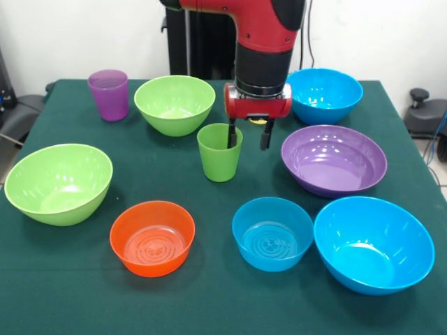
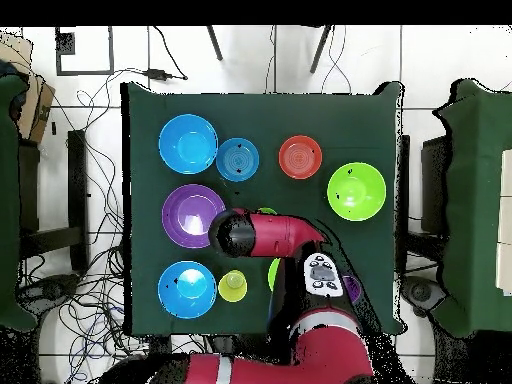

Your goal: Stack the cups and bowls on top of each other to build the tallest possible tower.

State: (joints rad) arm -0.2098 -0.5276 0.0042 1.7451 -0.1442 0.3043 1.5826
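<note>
Nothing is stacked yet; every piece sits alone on the tabletop (image 1: 209, 307). From the left: a green bowl (image 1: 59, 183), purple cup (image 1: 109, 94), orange bowl (image 1: 152, 237), second green bowl (image 1: 174, 104). The fingers (image 1: 247, 135) straddle the green cup's (image 1: 219, 155) rim, spread fully, one inside, not yet closed. Small blue bowl (image 1: 272, 232) and purple bowl (image 1: 334, 160) wait rightward.

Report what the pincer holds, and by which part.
Apparently nothing gripped yet: the pincer straddles the green cup's rim, one finger inside, the other outside.

Green cup (image 1: 219, 153) upright mid-table, seven bowls (image 1: 174, 104) around, unstacked
</note>
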